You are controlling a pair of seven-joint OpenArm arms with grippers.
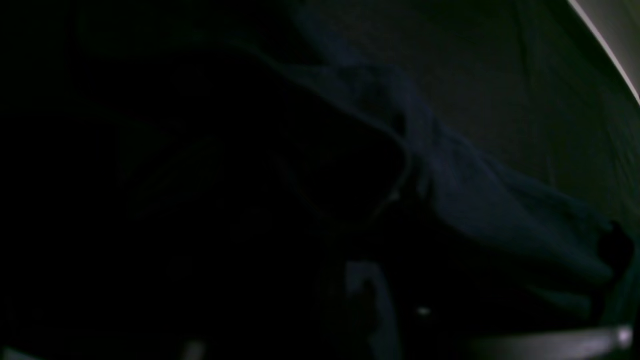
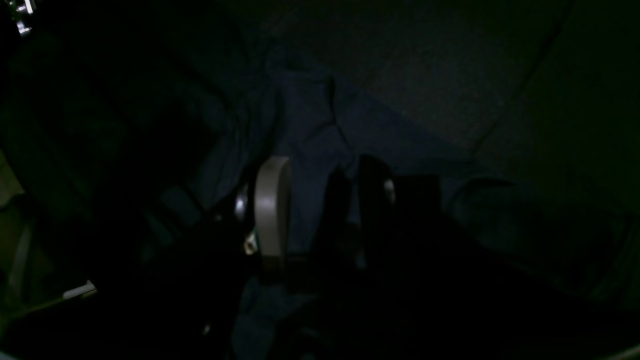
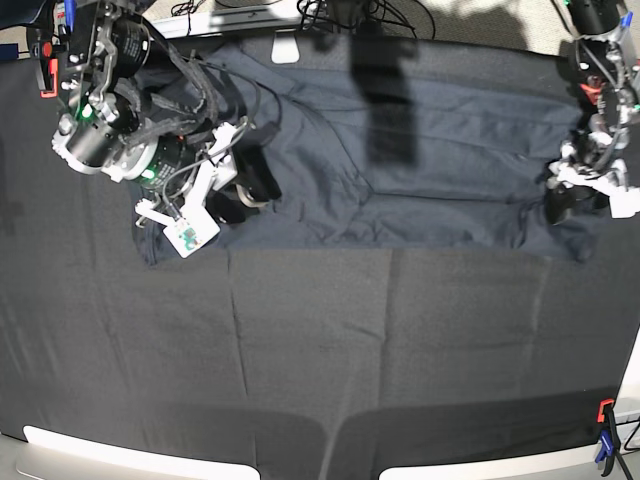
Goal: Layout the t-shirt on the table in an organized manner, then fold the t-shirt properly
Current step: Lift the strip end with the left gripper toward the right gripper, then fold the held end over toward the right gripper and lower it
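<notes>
Your t-shirt [image 3: 400,165] lies spread across far side of table [image 3: 320,350]; right gripper [image 3: 250,190] w/ jaws apart over its left end, left gripper [image 3: 560,205] at right hem, grip can't tell.

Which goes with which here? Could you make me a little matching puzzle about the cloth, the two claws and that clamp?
Things:
1. t-shirt
2. right gripper
3. left gripper
4. clamp

Places in the base view:
A. near right corner of the table
B. spread across the far half
C. on the shirt's left end
D. at the shirt's right end

Pairs: 1-B, 2-C, 3-D, 4-A
</notes>
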